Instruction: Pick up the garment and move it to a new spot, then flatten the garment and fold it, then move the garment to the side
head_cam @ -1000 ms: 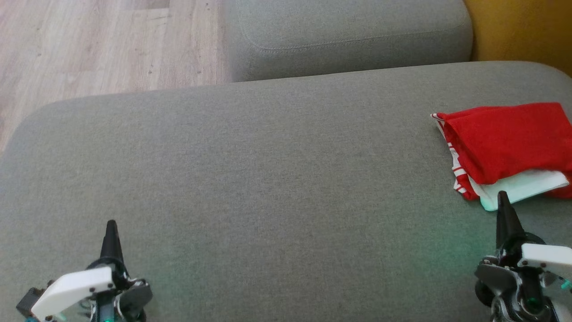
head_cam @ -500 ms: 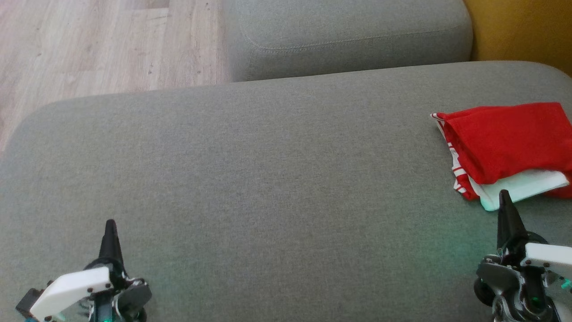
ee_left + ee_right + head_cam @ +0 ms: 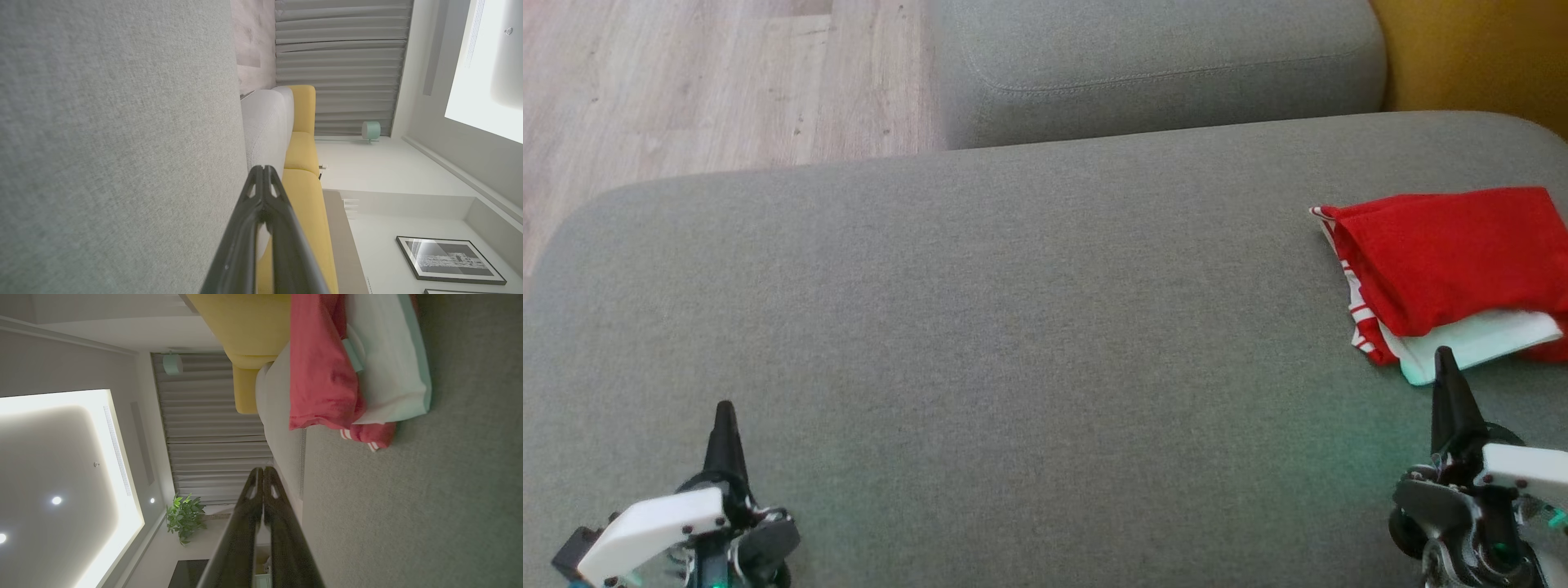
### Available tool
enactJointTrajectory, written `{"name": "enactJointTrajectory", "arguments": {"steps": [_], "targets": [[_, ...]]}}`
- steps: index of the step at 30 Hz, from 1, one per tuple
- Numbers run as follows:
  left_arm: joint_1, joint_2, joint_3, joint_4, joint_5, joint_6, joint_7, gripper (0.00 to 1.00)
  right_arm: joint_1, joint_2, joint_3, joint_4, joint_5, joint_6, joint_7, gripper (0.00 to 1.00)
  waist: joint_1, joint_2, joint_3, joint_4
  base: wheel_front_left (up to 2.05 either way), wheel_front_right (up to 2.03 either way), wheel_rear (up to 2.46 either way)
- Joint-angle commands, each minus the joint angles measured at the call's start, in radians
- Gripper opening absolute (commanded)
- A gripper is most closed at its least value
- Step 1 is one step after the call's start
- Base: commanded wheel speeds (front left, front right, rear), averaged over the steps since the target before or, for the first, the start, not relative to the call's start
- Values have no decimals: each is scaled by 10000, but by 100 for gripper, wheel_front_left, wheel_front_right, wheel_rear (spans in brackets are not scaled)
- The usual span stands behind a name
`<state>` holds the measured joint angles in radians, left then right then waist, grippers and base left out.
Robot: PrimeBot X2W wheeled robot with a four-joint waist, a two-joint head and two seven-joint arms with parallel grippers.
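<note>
Jaws together; garment (image 3: 1445,253) clear of right jaws.

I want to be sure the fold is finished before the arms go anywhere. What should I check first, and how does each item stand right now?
1. Red garment folded: ok, it lies as a compact layered stack.
2. Garment set to the side: ok, it sits at the robot's right end of the grey cushion.
3. Left end effector free: ok, shut and holding nothing, over bare cushion.
4. Right end effector clear of the garment: ok, shut and empty. The right wrist view shows bare cushion between its tips and the fabric.
5. Garment fully on the cushion: cannot tell, its far right part runs off the head view.
</note>
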<state>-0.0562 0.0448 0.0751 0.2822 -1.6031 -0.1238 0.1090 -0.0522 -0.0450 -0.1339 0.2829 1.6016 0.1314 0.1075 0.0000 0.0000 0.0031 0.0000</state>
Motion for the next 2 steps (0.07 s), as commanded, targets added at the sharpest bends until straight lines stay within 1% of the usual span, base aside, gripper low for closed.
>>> {"name": "enactJointTrajectory", "arguments": {"steps": [1, 2], "targets": [[-519, 54, 386, -368, -56, -69, 42, 0, -557, -52, 202, -381, 71, -7, 57, 0, 0, 0, 0, 0, 0, 0, 0], [-519, 54, 386, -368, -56, -69, 42, 0, -557, -52, 202, -381, 71, -7, 57, 0, 0, 0, 0, 0, 0, 0, 0]]}}
